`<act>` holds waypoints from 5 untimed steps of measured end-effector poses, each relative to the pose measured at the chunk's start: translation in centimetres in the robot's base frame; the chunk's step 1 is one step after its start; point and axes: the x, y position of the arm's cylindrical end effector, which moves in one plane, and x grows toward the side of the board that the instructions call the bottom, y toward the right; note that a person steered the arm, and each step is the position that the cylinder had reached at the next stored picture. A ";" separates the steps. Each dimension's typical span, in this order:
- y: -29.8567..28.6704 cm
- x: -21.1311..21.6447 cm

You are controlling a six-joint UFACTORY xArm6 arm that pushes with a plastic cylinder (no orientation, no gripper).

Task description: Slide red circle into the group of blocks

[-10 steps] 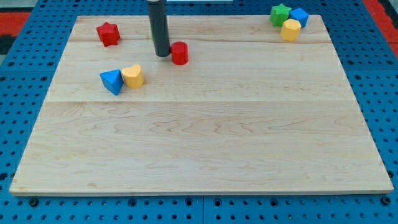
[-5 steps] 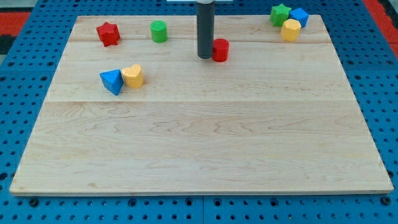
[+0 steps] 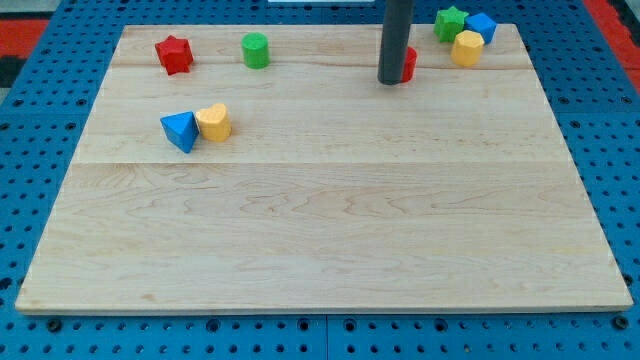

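Note:
The red circle [image 3: 409, 64] sits near the view's top, right of centre, mostly hidden behind my rod. My tip [image 3: 391, 81] touches its left side. To its right, near the top right corner, stands a group: a green star [image 3: 451, 22], a blue block [image 3: 482, 26] and a yellow block [image 3: 466, 48]. A gap separates the red circle from the yellow block.
A red star [image 3: 174, 54] and a green circle [image 3: 256, 50] lie at the top left of the wooden board [image 3: 320, 220]. A blue triangle [image 3: 180, 130] and a yellow heart [image 3: 214, 122] touch each other at the left.
My tip has pushed the red circle steadily to the view's right and slightly up, from left of centre toward the top right group. The green circle, hidden before, now shows.

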 end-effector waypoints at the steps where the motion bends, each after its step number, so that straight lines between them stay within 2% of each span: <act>1: 0.1 -1.4; 2: -1.5 -3.1; 5: -2.3 -4.1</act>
